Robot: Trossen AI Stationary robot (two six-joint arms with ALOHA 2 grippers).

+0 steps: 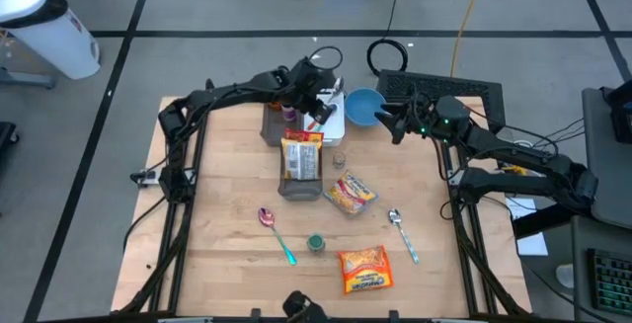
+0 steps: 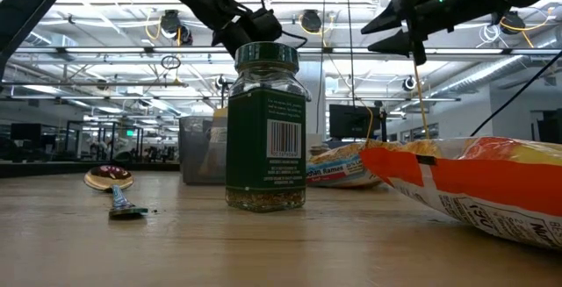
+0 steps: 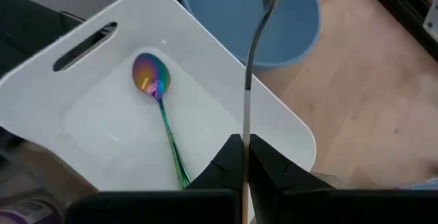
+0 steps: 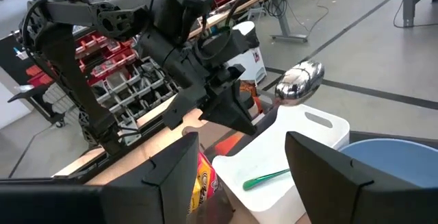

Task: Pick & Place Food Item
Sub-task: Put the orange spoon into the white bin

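Observation:
My left gripper hangs over the white tray at the table's far middle, shut on a silver spoon whose bowl end reaches out above the tray's far right edge. A rainbow spoon lies flat in the tray. My right gripper waits open just right of the blue bowl, nothing between its fingers. Snack bags lie on the wood: one on a grey container, one beside it, an orange one near the front edge. My left gripper pinches the silver spoon's handle between its two fingers. The fingers slant down toward the table's near right and lie across the spoon. The spoon sticks out past the fingertips, lifted clear, its bowl end in the air above the tray.
A green-capped spice jar stands near the front middle, between a rainbow spoon and a silver spoon lying on the wood. A small clear cup sits right of the grey container. A black panel lies at the table's far right corner.

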